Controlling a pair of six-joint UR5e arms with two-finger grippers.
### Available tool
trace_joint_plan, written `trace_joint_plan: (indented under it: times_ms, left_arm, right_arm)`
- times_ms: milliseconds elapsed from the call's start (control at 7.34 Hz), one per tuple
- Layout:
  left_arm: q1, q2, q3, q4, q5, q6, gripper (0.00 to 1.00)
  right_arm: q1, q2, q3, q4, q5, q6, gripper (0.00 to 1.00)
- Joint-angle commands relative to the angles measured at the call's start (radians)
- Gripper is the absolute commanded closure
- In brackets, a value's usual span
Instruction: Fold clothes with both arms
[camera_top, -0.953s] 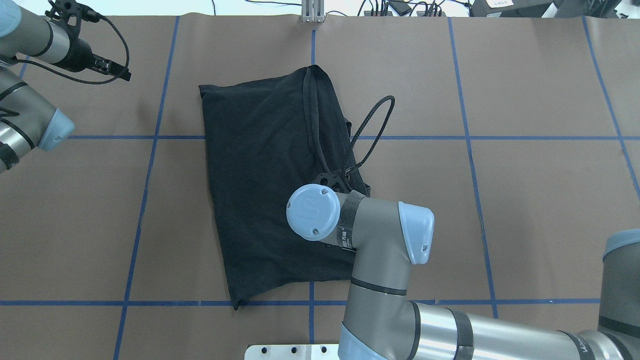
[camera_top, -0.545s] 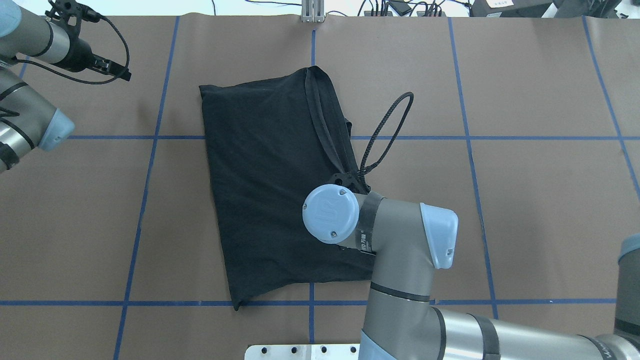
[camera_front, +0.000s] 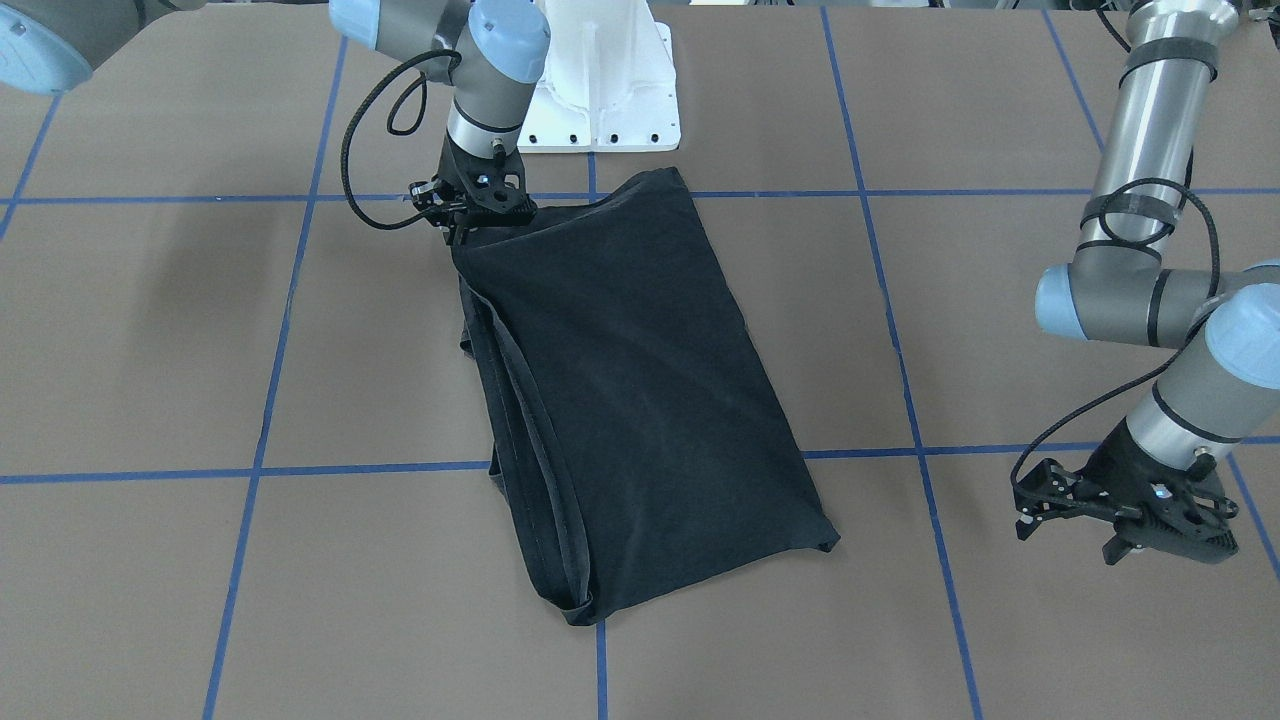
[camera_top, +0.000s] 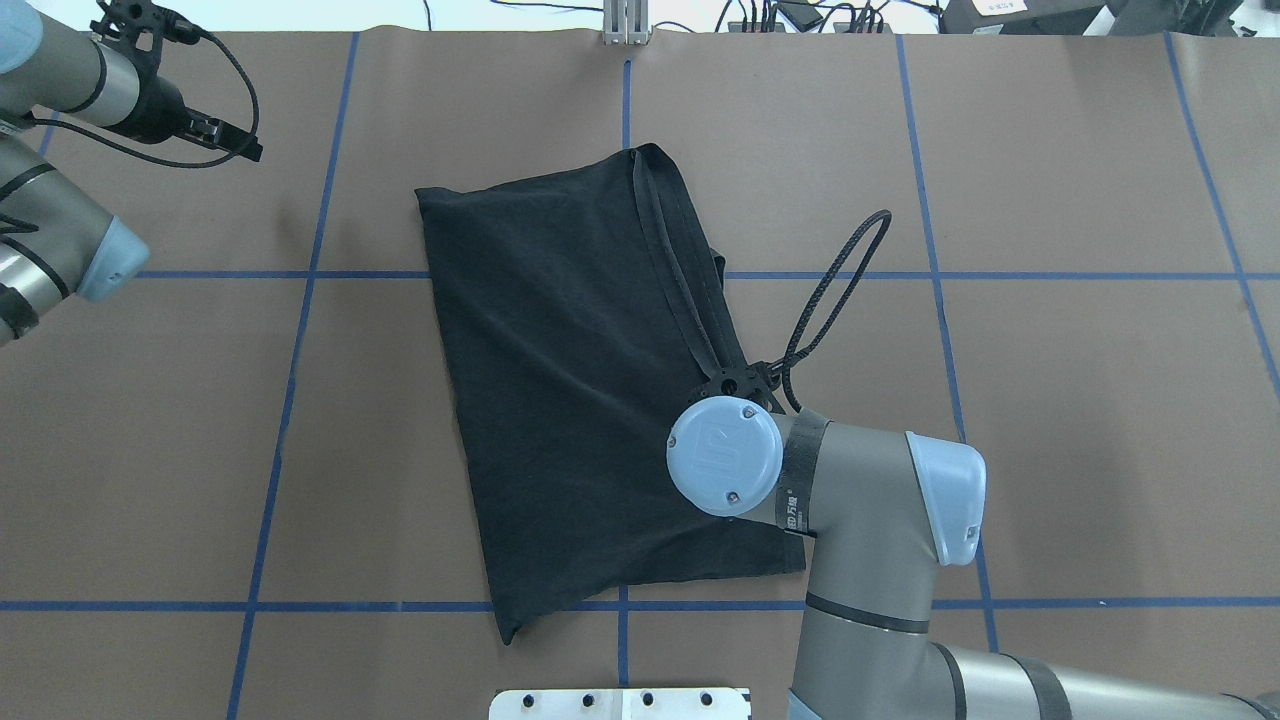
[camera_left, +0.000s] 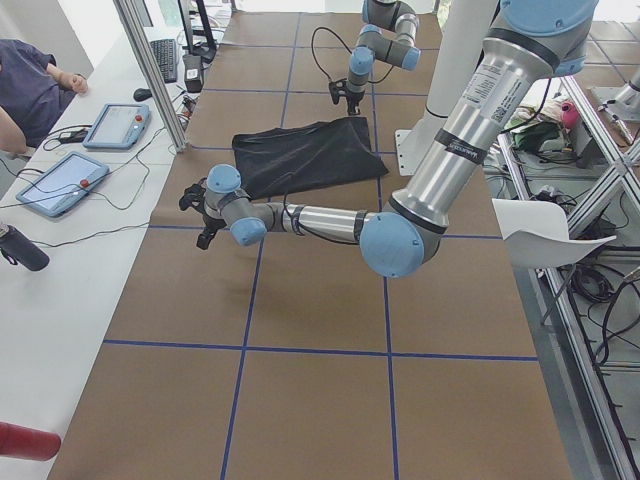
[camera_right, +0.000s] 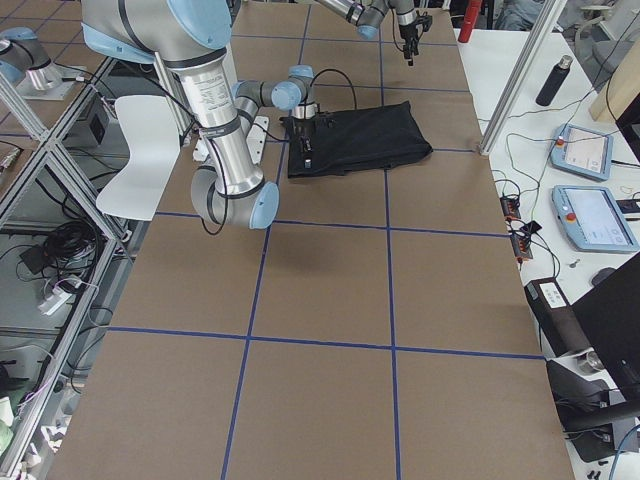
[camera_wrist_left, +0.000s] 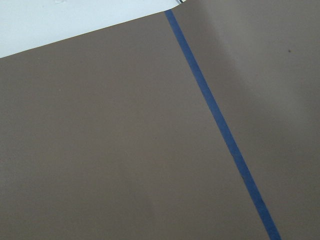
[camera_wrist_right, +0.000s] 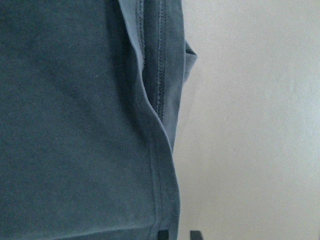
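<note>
The black T-shirt (camera_top: 570, 380) lies folded into a long slanted rectangle on the brown table, its stacked hems along the right side (camera_wrist_right: 160, 90); no graphic shows. My right gripper (camera_front: 468, 222) stands straight down at the shirt's near-right corner, just starting to open at the fabric edge. In the overhead view its own wrist cap (camera_top: 725, 455) covers it. My left gripper (camera_front: 1110, 525) hangs open over bare table at the far left (camera_top: 235, 143), well away from the shirt (camera_front: 640, 400). The left wrist view holds only table and tape.
Blue tape lines (camera_top: 620, 605) divide the brown table cover into squares. The white base plate (camera_front: 600, 90) sits at the robot's edge, just behind the shirt's near corner. A loop of the right arm's black cable (camera_top: 840, 280) arches beside the shirt. Tablets (camera_left: 60, 180) and a person's arm (camera_left: 30, 90) are on the side desk.
My right gripper has moved to the right and slightly toward the robot, and the whole shirt has slid right with it. The left arm has stayed still.
</note>
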Motion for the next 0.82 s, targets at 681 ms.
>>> trace_joint_plan:
  times_ms: [681]
  left_arm:
    - [0.0,0.0,0.0,0.0,0.0,-0.001,0.0]
  right_arm:
    - [0.149,0.226,-0.38,0.215,-0.002,-0.113,0.0]
